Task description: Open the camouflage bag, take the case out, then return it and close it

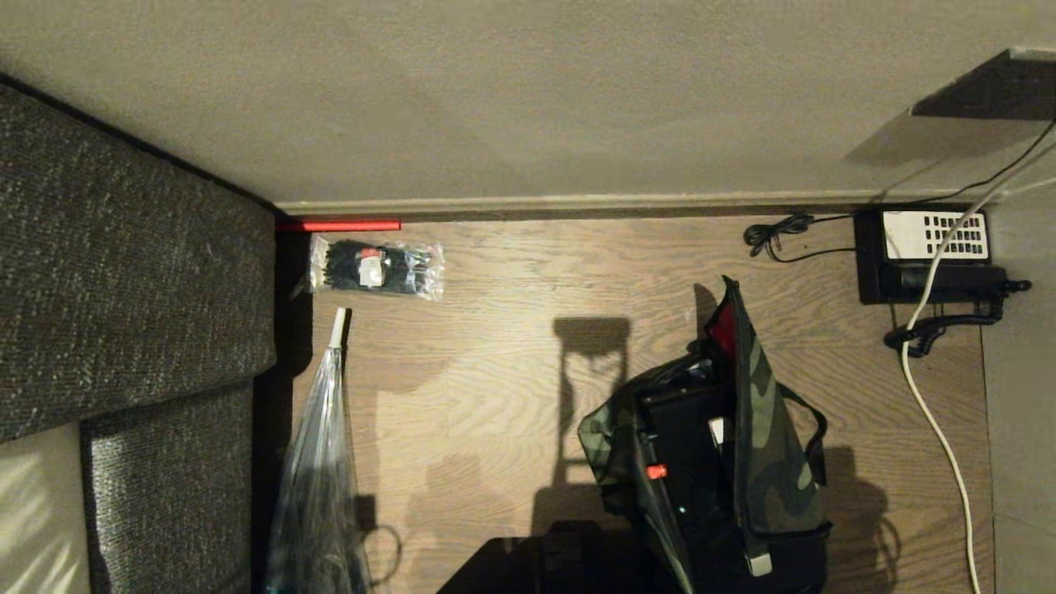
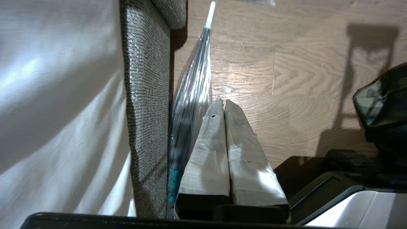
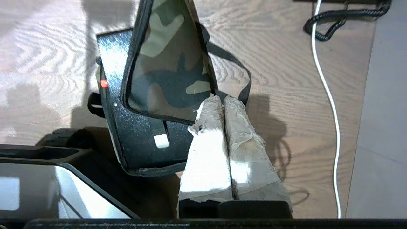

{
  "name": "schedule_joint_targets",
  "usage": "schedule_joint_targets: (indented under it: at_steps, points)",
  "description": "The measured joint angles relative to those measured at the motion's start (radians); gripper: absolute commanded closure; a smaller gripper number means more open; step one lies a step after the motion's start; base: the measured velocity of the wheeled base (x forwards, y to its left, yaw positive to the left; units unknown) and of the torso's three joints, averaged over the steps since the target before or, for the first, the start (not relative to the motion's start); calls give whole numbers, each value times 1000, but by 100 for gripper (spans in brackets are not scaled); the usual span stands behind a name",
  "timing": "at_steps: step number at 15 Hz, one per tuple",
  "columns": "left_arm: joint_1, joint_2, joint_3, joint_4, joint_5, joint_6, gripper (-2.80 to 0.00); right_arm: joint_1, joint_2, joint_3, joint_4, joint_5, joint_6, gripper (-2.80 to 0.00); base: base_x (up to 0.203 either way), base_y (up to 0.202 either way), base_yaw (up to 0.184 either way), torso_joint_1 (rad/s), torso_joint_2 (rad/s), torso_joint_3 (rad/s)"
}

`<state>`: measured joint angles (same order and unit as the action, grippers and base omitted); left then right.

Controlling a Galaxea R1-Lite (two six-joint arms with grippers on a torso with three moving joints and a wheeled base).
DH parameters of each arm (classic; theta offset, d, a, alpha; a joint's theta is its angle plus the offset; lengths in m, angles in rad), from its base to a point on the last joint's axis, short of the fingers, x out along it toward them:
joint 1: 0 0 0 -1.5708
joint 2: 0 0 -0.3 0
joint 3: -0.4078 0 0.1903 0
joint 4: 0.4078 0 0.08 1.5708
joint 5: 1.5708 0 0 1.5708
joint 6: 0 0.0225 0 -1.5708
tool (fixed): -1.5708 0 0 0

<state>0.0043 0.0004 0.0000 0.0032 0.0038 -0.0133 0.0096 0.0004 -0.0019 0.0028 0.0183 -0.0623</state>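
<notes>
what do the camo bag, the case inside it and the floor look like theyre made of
The camouflage bag looks like soft woven fabric, matte: its lid flops and its sides sag. The case seems to be hard plastic or coated board with a speckled, slightly glossy black skin that catches light; which one is unclear. The floor looks like wood or wood-look laminate, with printed-looking grain and plank seams.

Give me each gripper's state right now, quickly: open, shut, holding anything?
Left gripper: tape-wrapped fingers pressed together, shut, holding nothing, above the wooden floor.
Right gripper: shut, holding nothing, beside the green-brown camouflage fabric bag.
</notes>
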Motion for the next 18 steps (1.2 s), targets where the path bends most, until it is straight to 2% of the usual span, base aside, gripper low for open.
schedule_joint_targets:
  at_steps: [18]
  points:
    - [0,0,0,2,1,2,0,0,2,-5,14,-3,4,0,0,0,0,2,2,200]
